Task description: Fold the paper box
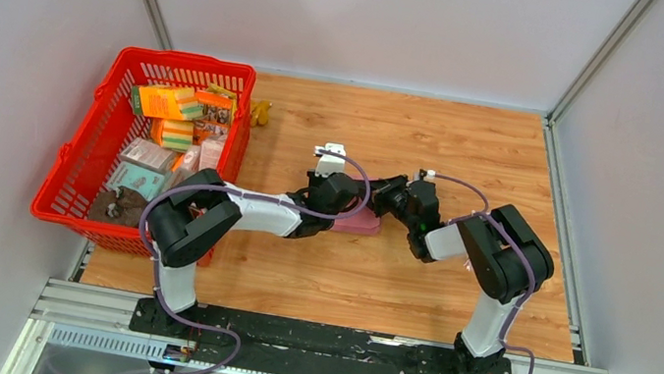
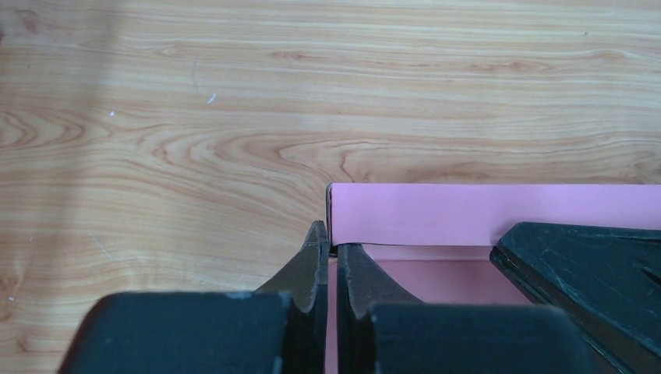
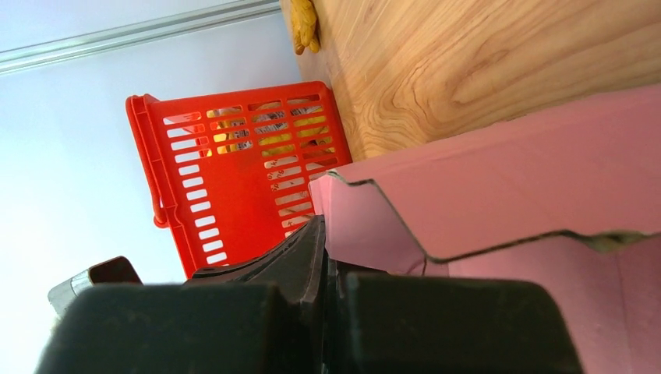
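The box sits at the middle of the table. The left hand is pinched shut on its wall and the right hand on a flap. We judge the card light and easily creased, so we grip near the folds.

The surface lies open across its far side and right half. A red basket blocks the left edge, a small yellow thing beside its far corner. The left arm and right arm meet over the pink paper box.
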`<state>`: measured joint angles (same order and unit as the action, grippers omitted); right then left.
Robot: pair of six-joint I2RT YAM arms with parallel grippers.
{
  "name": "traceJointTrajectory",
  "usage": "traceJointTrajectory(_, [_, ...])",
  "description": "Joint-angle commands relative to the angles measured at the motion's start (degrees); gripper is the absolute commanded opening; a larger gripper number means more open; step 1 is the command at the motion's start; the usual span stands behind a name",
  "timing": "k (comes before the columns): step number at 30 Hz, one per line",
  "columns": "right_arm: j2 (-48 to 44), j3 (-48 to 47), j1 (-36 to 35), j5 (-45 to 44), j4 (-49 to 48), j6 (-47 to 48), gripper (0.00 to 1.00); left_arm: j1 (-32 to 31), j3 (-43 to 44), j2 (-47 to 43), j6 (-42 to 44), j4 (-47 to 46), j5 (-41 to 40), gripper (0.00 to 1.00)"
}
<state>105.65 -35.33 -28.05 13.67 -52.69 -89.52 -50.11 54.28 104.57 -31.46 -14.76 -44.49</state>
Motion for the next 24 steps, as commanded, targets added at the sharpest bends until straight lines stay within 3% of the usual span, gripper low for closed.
traceJointTrajectory(1, [-1.2,-0.8,-0.3,0.7,3.6,0.6,0.0,0.2,0.1,1.9,-4.0,6.0,-2.3,0.0])
traceJointTrajectory(6, [-2.5,-0.2,-0.4,-0.7,5.2,1.4,0.0,-0.7,-1.5,0.5,-1.2,4.5,-4.1,0.0])
traceJointTrajectory(9, [-1.9,-0.5,-0.5,-0.1,4.8,1.4,0.0,-1.1,-5.7,-0.9,0.0,-3.2,-0.7,0.28])
traceJointTrajectory(12, [-1.7,-0.4,-0.4,0.0,4.4,1.4,0.0,-1.1,-6.4,-1.0,0.3,-5.0,1.1,0.34])
traceJointTrajectory(20, [-1.5,-0.1,-0.5,0.4,3.7,1.4,0.0,-1.1,-5.8,-0.2,1.4,-6.8,2.2,0.34])
traceJointTrajectory(24, [-0.9,-0.2,-0.5,0.9,3.0,1.2,0.0,-1.1,-9.8,-2.4,1.9,-12.4,4.8,0.51])
